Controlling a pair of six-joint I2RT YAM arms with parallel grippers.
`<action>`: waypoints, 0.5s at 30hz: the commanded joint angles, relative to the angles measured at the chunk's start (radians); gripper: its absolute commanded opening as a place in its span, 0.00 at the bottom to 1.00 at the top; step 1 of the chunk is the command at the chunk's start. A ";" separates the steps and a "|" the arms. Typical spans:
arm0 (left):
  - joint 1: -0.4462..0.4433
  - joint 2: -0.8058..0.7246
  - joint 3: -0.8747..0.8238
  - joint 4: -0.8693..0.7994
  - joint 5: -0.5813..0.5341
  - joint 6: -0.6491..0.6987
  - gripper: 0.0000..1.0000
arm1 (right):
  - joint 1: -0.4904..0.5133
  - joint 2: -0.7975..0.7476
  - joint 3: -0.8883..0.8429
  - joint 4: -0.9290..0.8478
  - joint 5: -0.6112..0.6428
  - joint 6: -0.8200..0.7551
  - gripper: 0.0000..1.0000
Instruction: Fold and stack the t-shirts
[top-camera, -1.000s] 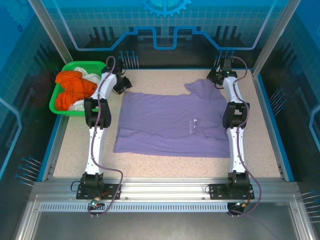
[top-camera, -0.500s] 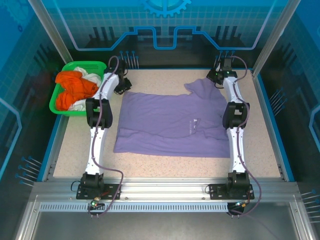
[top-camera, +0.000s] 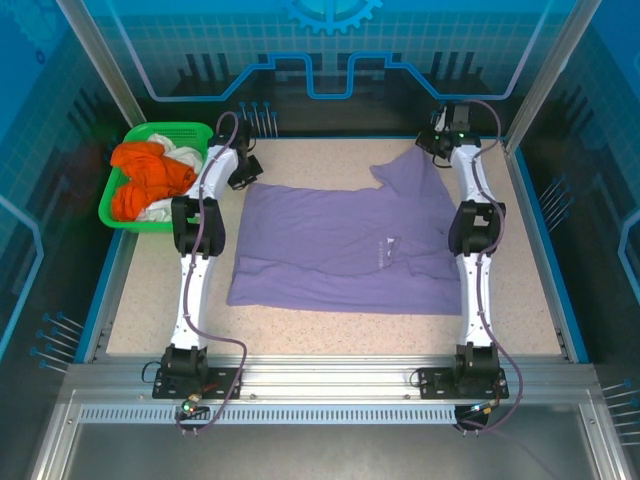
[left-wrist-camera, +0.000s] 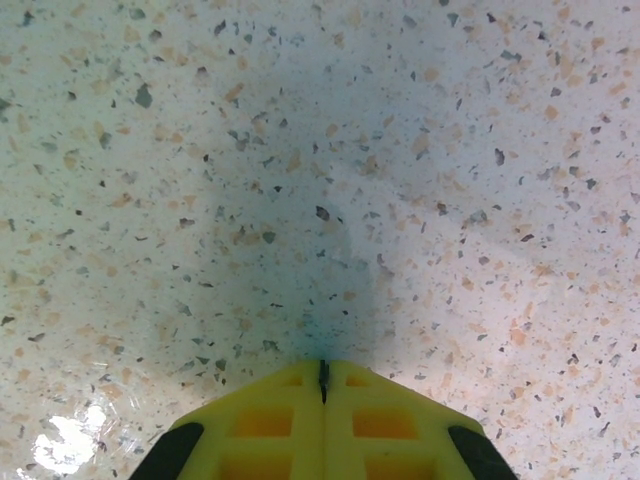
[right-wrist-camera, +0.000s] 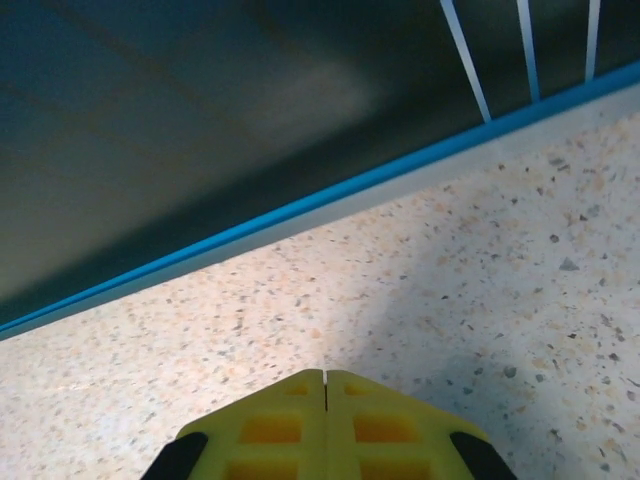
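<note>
Top external: t-shirt (top-camera: 340, 245) beside left hand (top-camera: 244, 173)

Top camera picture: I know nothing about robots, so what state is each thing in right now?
lavender t-shirt, spread flat on the table, far right sleeve drawn up to a peak.
orange and white t-shirts, crumpled in the green basket.
left hand, shut, at the lavender t-shirt's far left corner; whether it grips cloth cannot be told.
right hand, shut, apparently pinching the peaked sleeve.
</note>
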 joint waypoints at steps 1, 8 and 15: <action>-0.034 -0.071 -0.045 0.094 0.010 0.011 0.00 | 0.008 -0.113 -0.035 -0.024 -0.033 -0.052 0.00; -0.073 -0.262 -0.317 0.308 -0.003 0.065 0.00 | 0.015 -0.293 -0.208 -0.067 -0.031 -0.124 0.00; -0.069 -0.478 -0.631 0.472 -0.014 0.152 0.00 | 0.013 -0.545 -0.521 -0.050 -0.006 -0.210 0.00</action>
